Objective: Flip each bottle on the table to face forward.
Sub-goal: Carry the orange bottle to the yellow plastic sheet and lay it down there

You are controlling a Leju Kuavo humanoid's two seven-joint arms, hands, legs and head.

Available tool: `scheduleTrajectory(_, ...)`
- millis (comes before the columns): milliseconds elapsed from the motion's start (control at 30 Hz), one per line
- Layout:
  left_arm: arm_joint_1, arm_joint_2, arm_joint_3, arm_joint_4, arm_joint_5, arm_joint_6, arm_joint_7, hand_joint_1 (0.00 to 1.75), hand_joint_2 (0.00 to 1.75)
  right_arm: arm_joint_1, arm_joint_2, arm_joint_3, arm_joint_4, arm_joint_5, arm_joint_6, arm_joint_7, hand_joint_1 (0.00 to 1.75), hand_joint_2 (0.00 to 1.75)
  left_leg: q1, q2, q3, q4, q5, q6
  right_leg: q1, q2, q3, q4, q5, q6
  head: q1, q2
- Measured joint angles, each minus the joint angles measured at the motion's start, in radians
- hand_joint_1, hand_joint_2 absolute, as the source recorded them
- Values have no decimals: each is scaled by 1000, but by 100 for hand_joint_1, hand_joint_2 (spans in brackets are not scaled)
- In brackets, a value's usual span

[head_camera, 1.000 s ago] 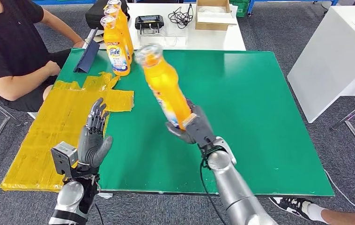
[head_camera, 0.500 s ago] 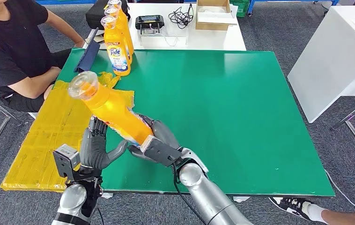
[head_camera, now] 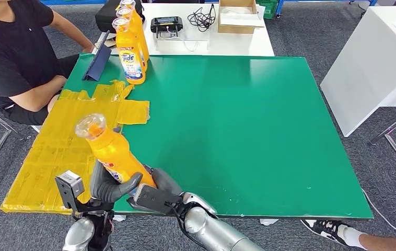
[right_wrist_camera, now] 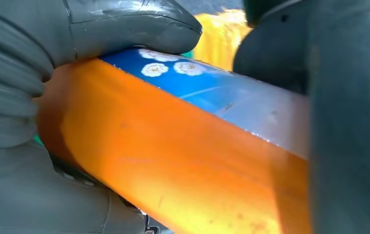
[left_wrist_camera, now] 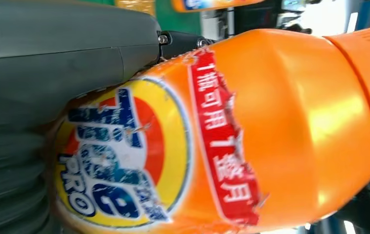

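Both hands clasp the tilted orange bottle (head_camera: 113, 153) above the green table's (head_camera: 269, 130) near-left corner: left hand (head_camera: 109, 185) with fingers wrapped round its body, right hand (head_camera: 151, 196) gripping the base. A mistimed release could drop it. The left wrist view shows the front label (left_wrist_camera: 124, 156); the right wrist view shows a blue-and-clear label (right_wrist_camera: 222, 97).

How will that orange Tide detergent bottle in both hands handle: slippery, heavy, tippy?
The orange plastic detergent bottle looks glossy, so probably slippery. It seems full, likely heavy. Tall and narrow, it may tip once stood. The left hand and right hand both grip its lower body.
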Motion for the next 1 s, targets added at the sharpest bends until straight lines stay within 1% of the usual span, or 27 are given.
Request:
scheduleTrajectory(100, 12, 3, 0, 5, 2, -2, 2, 0, 175, -3, -2, 27, 23, -1, 1, 0, 175, 175, 0, 0, 0, 0, 0, 0, 0, 0, -1, 0, 0, 0, 0, 0)
scheduleTrajectory(233, 16, 9, -1, 10, -9, -11, 4, 175, 175, -8, -3, 47, 42, -2, 1, 0, 175, 175, 0, 0, 0, 0, 0, 0, 0, 0, -1, 0, 0, 0, 0, 0)
scheduleTrajectory(467, 12, 28, -17, 22, -89, -32, -11, 175, 175, -9, -4, 61, 60, -2, 1, -1, 175, 175, 0, 1, 0, 0, 0, 0, 0, 1, -1, 0, 0, 0, 0, 0)
scheduleTrajectory(800, 2, 30, -26, 22, -125, -47, -27, 175, 175, -10, -8, 60, 64, -11, -29, -26, 175, 175, 0, 1, -1, 0, 0, 0, 0, 1, -1, 0, 0, 0, 0, 0)
scheduleTrajectory(933, -10, 30, -34, 17, -176, -45, -42, 175, 175, -8, -8, 36, 66, -20, -49, -62, 0, 175, 0, 1, -1, 0, 0, 0, 0, 1, -1, 0, 0, 0, 0, 0)
scheduleTrajectory(1000, -17, 32, -43, 8, -231, -24, -49, 175, 175, -4, -8, 13, 68, -14, -43, -78, 0, 175, 0, 1, -1, 0, 0, 0, 0, 1, -1, 0, 0, 0, 0, 0)
